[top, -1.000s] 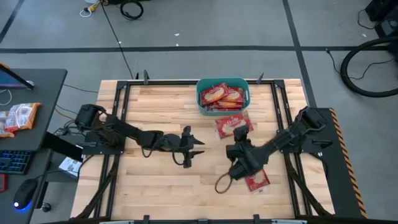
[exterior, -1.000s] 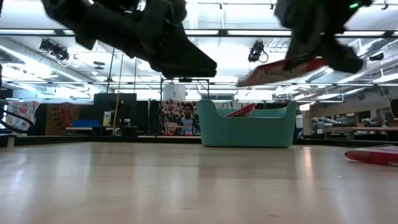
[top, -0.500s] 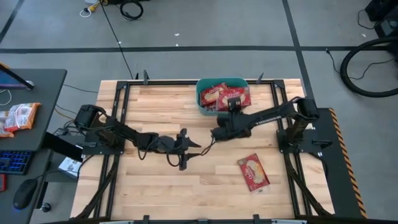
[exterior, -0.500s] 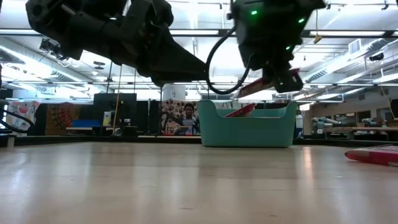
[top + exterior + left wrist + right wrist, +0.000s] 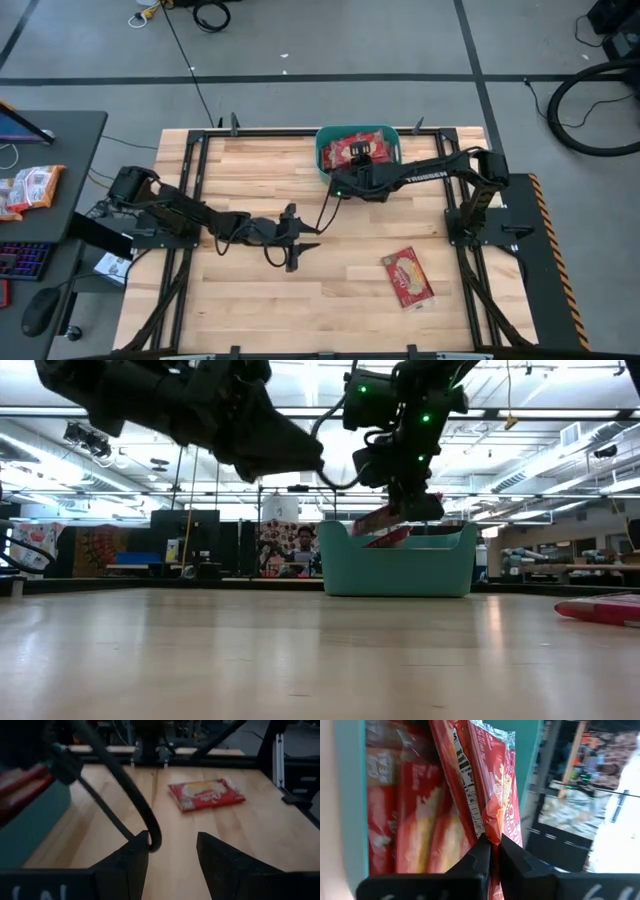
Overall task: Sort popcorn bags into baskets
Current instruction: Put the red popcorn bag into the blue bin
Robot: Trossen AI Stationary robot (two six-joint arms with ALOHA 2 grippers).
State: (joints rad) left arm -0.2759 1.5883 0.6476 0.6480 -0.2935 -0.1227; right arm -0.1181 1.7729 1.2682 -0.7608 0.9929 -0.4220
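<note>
My right gripper [image 5: 366, 157] hangs over the teal basket [image 5: 321, 160] at the table's far edge. It is shut on one red popcorn bag [image 5: 495, 780], which the low view shows at about rim height [image 5: 380, 520]. Several red bags [image 5: 410, 820] lie flat inside the basket. One more red bag [image 5: 407, 277] lies flat on the table's near right part, also in the left wrist view [image 5: 206, 794]. My left gripper [image 5: 303, 237] is open above the table's middle and holds nothing [image 5: 172, 855]. My right gripper pinches the held popcorn bag by one edge [image 5: 492, 834] between its two fingers [image 5: 479, 854]. It comes from above, pointing down into the basket. The bag is lifted clear and stands on edge below the fingers, over the bags in the basket.
Black frame rails [image 5: 197, 170] run along the table's left and right sides. A side desk on the left carries an orange-red packet [image 5: 30, 187], a keyboard and a mouse. Bare wood [image 5: 240, 310] stretches along the near edge.
My right gripper, shut on the bag throughout, has carried it from above the table's right middle toward the far edge, then down to the basket's rim. My left gripper has stayed open near the table's middle.
</note>
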